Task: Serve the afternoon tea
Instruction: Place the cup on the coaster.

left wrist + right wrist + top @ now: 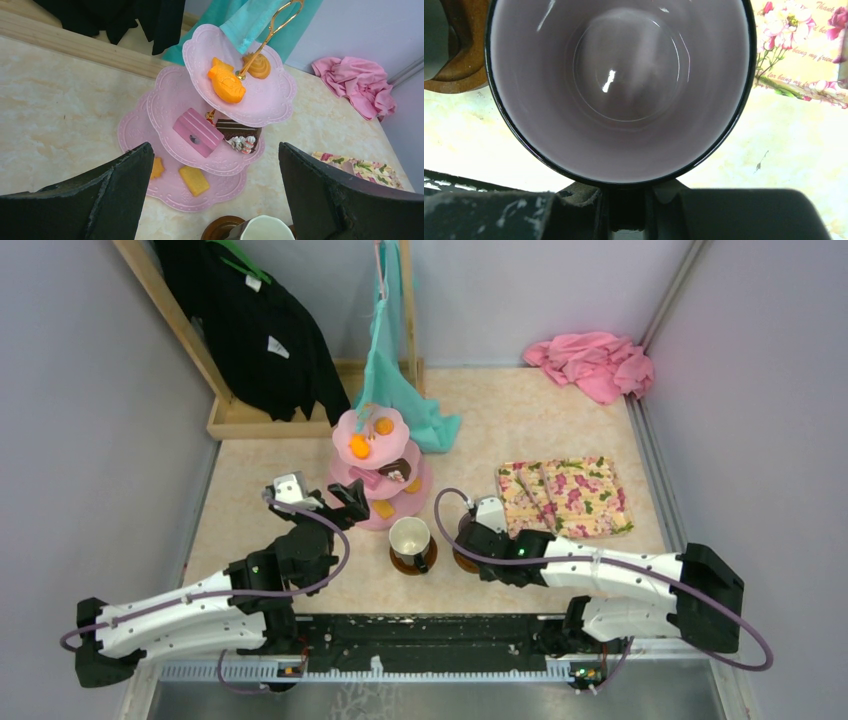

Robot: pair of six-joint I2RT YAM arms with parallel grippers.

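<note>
Judging by the gloss, black white-lined mug (619, 90) is glazed ceramic: rigid, slick, chippable, moderately heavy; handle at its 6 o'clock is the sure hold. Right gripper (625, 210) pinches that handle, mug at 3 o'clock of grey mug (410, 538). Left gripper (215, 165) spread, empty.
</note>
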